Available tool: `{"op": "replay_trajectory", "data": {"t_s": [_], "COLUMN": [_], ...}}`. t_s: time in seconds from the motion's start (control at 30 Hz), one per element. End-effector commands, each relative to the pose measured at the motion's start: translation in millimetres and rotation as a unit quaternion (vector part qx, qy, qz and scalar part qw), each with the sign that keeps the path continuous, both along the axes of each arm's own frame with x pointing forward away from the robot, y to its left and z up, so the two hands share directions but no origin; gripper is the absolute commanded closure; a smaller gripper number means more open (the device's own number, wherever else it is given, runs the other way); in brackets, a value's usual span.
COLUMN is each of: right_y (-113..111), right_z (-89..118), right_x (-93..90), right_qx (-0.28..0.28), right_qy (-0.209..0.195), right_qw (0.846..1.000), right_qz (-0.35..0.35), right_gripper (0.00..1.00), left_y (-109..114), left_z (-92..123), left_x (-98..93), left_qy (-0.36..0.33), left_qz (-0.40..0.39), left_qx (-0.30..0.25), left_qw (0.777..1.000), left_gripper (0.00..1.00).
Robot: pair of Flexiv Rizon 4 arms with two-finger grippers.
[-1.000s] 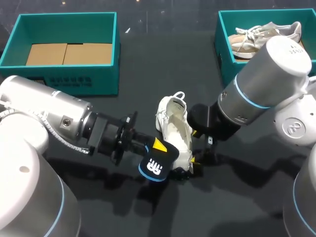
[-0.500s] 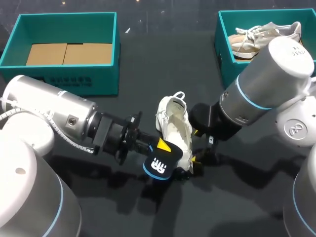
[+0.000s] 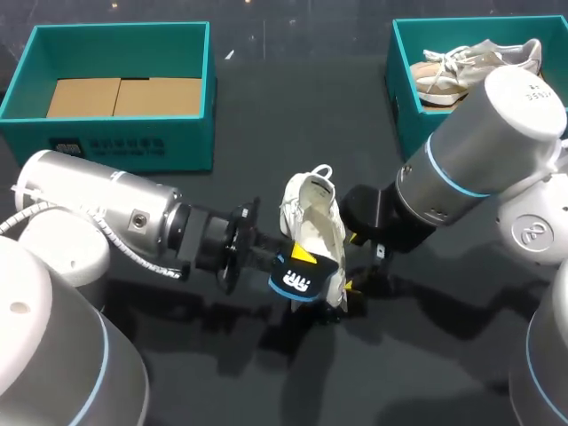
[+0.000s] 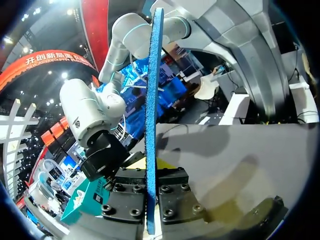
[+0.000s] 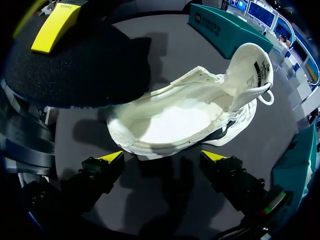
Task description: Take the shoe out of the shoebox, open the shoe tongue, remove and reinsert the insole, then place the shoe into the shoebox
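Shoes (image 3: 315,217) number two, shoeboxes (image 3: 133,142) two, insole (image 3: 297,280) one, pinched in left jaws.

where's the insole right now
Head view: the insole is gripped in the left claw at the table's middle, over the heel end of the shoe, with the open right claw just across the shoe.

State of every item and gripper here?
White low-cut shoe: upright on table, insole out.
Black blue-backed insole: gripped above shoe's heel.
Left gripper: shut on insole.
Right gripper: open beside shoe.
Left teal box: open, cardboard inside.
Right teal box: open, beige shoe inside.
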State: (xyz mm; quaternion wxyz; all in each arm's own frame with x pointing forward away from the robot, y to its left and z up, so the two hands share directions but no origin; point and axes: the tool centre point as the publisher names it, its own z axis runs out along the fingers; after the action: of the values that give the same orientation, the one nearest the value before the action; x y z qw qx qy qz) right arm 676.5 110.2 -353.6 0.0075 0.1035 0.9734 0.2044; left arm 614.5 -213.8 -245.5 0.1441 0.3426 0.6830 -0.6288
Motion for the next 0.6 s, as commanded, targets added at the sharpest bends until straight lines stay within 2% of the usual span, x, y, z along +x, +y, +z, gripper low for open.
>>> {"op": "replay_trajectory", "data": {"t_s": [0.03,0.37,0.6], "right_y": [0,0,0], "right_z": [0,0,0], "right_x": [-1.4,-1.4,-1.4], "right_qx": [0.0,0.0,0.0], "right_qy": [-0.001,-0.001,-0.001], "right_qw": [1.0,1.0,1.0], "right_qz": [0.0,0.0,0.0], "right_gripper": [0.0,0.0,0.0], "left_y": [-12,-12,-23], "left_z": [-4,-4,-11], "left_x": [2.6,2.6,9.7], "left_qy": [0.02,0.02,0.039], "left_qz": [0.015,0.015,0.039], "left_qx": [-0.018,-0.018,-0.054], "left_qw": [1.0,1.0,0.997], "left_gripper": [1.0,1.0,1.0]}}
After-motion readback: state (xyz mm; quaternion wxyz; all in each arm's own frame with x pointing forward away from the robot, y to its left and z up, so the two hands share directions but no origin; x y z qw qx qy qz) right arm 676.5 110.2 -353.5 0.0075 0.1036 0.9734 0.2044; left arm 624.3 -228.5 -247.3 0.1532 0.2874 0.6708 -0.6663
